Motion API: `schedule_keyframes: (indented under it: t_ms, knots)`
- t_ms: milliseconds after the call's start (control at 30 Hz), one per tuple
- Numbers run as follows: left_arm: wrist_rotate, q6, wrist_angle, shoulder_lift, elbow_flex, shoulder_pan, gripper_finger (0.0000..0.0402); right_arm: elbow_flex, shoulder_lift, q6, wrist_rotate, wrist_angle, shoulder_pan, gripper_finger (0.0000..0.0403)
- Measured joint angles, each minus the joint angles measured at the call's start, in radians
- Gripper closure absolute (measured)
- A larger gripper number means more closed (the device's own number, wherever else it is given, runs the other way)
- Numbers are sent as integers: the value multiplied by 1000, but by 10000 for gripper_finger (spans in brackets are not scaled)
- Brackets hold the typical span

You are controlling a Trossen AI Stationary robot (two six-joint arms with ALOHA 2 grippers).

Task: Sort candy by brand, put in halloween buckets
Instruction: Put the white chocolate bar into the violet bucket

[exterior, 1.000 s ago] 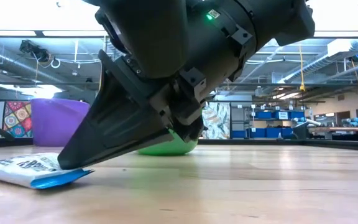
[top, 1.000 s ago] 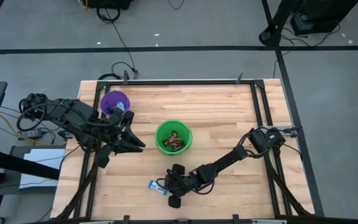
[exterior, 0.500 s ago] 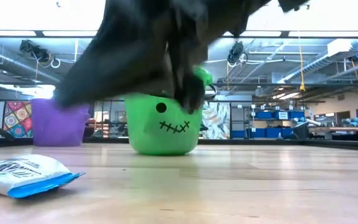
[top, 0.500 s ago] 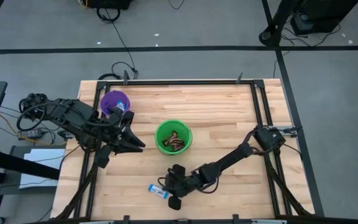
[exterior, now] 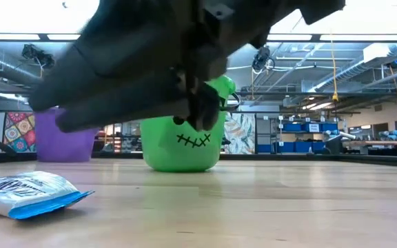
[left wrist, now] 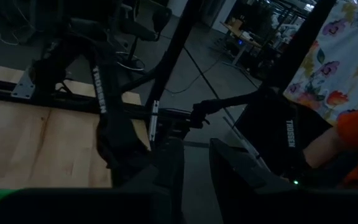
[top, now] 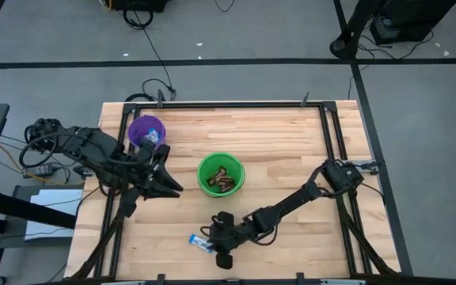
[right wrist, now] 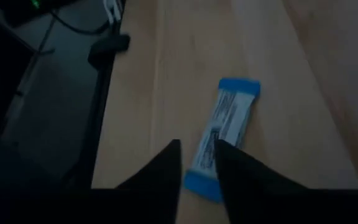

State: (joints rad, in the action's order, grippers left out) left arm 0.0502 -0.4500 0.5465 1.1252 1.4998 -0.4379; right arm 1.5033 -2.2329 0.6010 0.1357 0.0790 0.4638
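Observation:
A light blue-and-white candy bar (top: pixel 199 241) lies flat on the table near its near edge; it also shows in the low view (exterior: pixel 29 193) and the right wrist view (right wrist: pixel 227 129). My right gripper (top: pixel 210 237) hovers just above the bar's right end, fingers narrowly open (right wrist: pixel 197 152), and is lifted off the wood in the low view (exterior: pixel 50 116). The green bucket (top: pixel 221 175) stands mid-table with dark brown candy (top: pixel 223 180) inside. The purple bucket (top: pixel 146 131) stands toward the far left. My left gripper (top: pixel 176 180) waits open between the two buckets.
A black metal frame (top: pixel 331 134) runs along the table's edges. Bare wood (top: pixel 291 142) stretches right of the green bucket. Cables lie on the floor beyond the far edge. The low view looks into a workshop room behind the buckets.
My right gripper, whose fingertip rested on the candy bar's end a second ago, has lifted off the table and drifted slightly toward the left and near edges. The bar stays flat on the wood.

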Motion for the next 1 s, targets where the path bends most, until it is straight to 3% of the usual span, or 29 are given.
schedule_keyframes:
  t_ms: [233, 400, 633, 800, 1000]
  knots:
    - [0, 0, 1, 0, 0, -17, 322, -1, -53, -1, -47, 49, -30, 189]
    - [0, -5, 2, 0, 0, -25, 322, 2, -108, 48, -24, 128, -20, 159]
    - [8, -6, 6, 0, 0, -29, 322, 5, -136, 68, 113, 148, 19, 170]
    - [12, -14, 6, 0, 0, -29, 322, 6, -163, 109, 143, 146, 32, 192]
    - [28, -29, 5, 0, 0, -29, 322, 3, -164, 122, 155, 136, 32, 264]
